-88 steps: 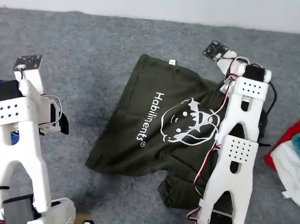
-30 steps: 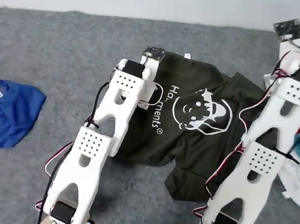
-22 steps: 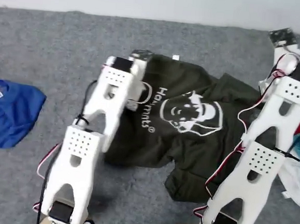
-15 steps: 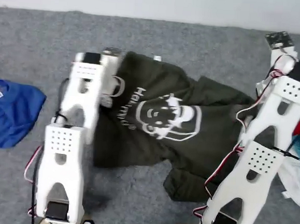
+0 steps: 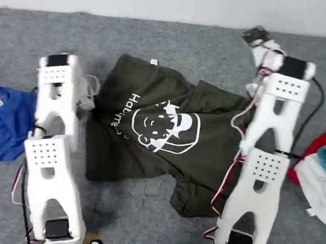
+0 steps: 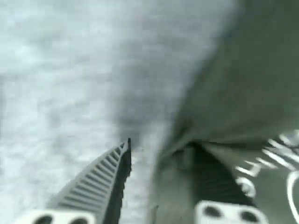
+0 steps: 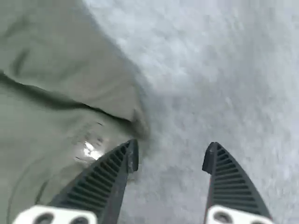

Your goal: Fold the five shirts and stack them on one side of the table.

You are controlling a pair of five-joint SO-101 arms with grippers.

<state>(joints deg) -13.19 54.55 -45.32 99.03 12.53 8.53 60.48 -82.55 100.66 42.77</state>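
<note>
Nothing looks folded yet: the olive shirt (image 5: pixel 151 127) lies rumpled in the middle, the left gripper (image 6: pixel 161 149) and right gripper (image 7: pixel 173 145) both gaping at its edges, with the blue shirt (image 5: pixel 1 126) and a coloured heap (image 5: pixel 320 168) unstacked aside.

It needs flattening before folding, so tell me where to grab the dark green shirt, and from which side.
Take the dark green shirt by its folded-over edge on the right arm's side. That lip looks raised off the grey table, so come in low from the bare table there, where the right gripper hangs with open jaws.
</note>
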